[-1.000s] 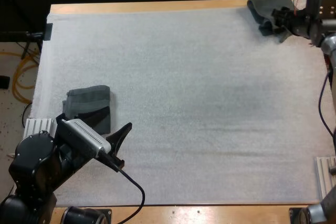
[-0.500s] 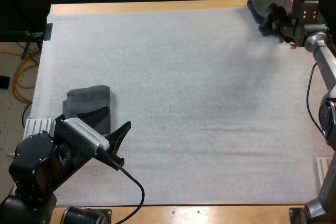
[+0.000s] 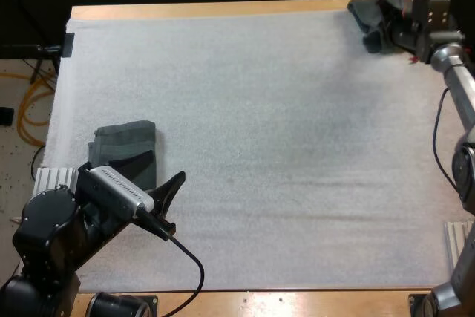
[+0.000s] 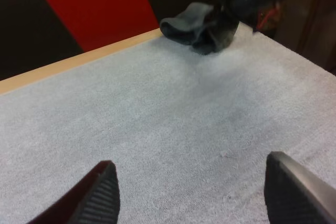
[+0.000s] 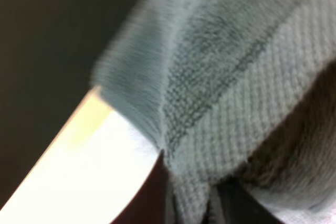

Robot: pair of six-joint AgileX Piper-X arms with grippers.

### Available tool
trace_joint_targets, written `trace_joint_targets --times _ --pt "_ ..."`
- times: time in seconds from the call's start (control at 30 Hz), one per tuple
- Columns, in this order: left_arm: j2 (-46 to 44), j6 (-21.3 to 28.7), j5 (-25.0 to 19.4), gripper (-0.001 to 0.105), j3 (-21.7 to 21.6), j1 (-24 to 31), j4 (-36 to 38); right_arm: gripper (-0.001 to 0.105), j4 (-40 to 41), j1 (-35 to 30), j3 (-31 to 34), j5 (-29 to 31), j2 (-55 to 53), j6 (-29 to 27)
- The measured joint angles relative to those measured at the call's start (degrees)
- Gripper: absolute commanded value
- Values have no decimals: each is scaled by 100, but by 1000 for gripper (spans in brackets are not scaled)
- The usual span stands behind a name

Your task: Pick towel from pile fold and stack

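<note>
1. Start at 1 o'clock on the mat (image 3: pixel 282 146): the crumpled towel (image 3: pixel 364 11) sits bunched in the far right corner, its far side at the mat's edge by the wooden table (image 3: pixel 223 10) rim.
2. Your right gripper (image 3: pixel 387 29) is right in that towel, buried in the folds on the towel's 3 o'clock side.
3. Its wrist camera sees the waffle weave and a stitched hem up close, with cloth draped over the mat's edge. The gripper is clamped on the cloth.
4. Against a second ago, your right wrist has slid toward 9 o'clock, closer over the towel, and the forearm now runs up the right edge of the table.
5. The crumpled towel has barely shifted. It is a touch more gathered toward 12 o'clock and still in that corner, resting on the mat.
6. Over at 8 o'clock, the folded towel (image 3: pixel 125 145) lies flat near the mat's left edge, in the same place as before.
7. Your left gripper (image 4: pixel 191 195) hovers just at the folded towel's 5 o'clock corner, jaws released, fingers (image 4: pixel 100 195) spread wide with only bare mat between them.
8. Your left arm has not budged across the three moments, and it points across the mat toward the 1 o'clock corner.
</note>
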Motion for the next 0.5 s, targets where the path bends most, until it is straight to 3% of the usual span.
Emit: trace_joint_targets --times 0.23,0.5 --pt "0 0 0 58 0 0 0 0 527 0 0 0 -1219 -1433" --pt "0 0 0 58 0 0 0 0 1855 228 -15 -198 -2751 -3183"
